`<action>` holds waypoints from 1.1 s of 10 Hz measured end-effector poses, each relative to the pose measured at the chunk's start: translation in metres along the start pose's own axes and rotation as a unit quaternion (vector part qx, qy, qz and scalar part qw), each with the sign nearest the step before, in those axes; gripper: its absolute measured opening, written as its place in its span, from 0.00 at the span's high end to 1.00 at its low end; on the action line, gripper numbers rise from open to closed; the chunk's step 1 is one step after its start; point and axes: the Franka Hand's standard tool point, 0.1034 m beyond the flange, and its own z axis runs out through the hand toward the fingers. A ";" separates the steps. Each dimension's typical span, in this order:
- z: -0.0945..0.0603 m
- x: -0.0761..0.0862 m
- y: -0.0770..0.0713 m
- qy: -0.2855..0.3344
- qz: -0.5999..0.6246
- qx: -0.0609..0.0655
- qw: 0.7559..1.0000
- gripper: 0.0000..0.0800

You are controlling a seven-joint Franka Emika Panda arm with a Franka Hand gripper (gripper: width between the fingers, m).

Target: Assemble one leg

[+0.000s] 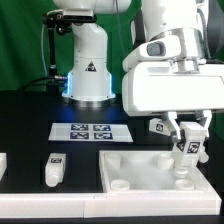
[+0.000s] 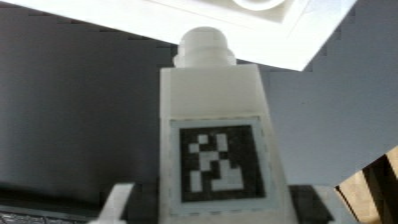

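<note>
- The arm [image 1: 165, 60] fills the exterior view from 1 to 3 o'clock. Its white wrist block is level and the gripper [image 1: 187, 140] points down at a slant at about 4 o'clock.
- The base [image 1: 88, 65] stands at the back, near 11 o'clock, well apart from the gripper.
- The claw is closed on the leg [image 1: 183, 165]. In the wrist view the two fingers [image 2: 118, 205] press against the leg's [image 2: 214, 110] flat sides, one on each, with the gripper [image 2: 217, 205] clamping its thick end.
- The leg hangs at a slant, thick end in the claw and narrow end down.
- It is a white blocky peg. It has a square-sided body, sloping shoulders and a short rounded stub at the free end.
- A black-and-white tag covers the face turned to the wrist camera. In the exterior view a tag also shows just under the fingers.
- The leg is over the panel [image 1: 140, 165], which lies at 5 o'clock in the exterior view. Its stub is above the panel's corner at 4 o'clock.
- In the wrist view the stub overlaps a corner of the panel [image 2: 267, 25]. Whether it touches cannot be told.
- A spare leg [image 1: 52, 168] lies on the table [image 1: 30, 120] at 8 o'clock, well apart from the claw.
- The marker board [image 1: 90, 130] lies flat just off centre, toward 8 o'clock.
</note>
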 end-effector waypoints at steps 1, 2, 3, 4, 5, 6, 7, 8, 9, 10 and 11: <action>0.000 -0.004 0.003 0.002 -0.001 -0.003 1.000 0.64; 0.002 -0.021 0.005 -0.003 0.008 -0.001 1.000 0.64; 0.005 -0.032 -0.006 -0.007 0.015 0.009 1.000 0.64; 0.007 -0.036 -0.010 -0.009 0.011 0.014 1.000 0.64; 0.009 -0.037 0.001 -0.012 0.019 0.016 1.000 0.64; 0.008 -0.034 0.007 -0.012 0.028 0.020 0.999 0.64; 0.009 -0.032 0.004 -0.011 0.031 0.022 0.999 0.64; 0.009 -0.031 0.002 -0.010 0.030 0.023 0.999 0.64; 0.010 -0.029 0.001 -0.009 0.030 0.023 0.999 0.64; 0.011 -0.029 -0.005 -0.010 0.032 0.026 0.999 0.64; 0.013 -0.028 -0.012 -0.010 0.032 0.029 0.999 0.64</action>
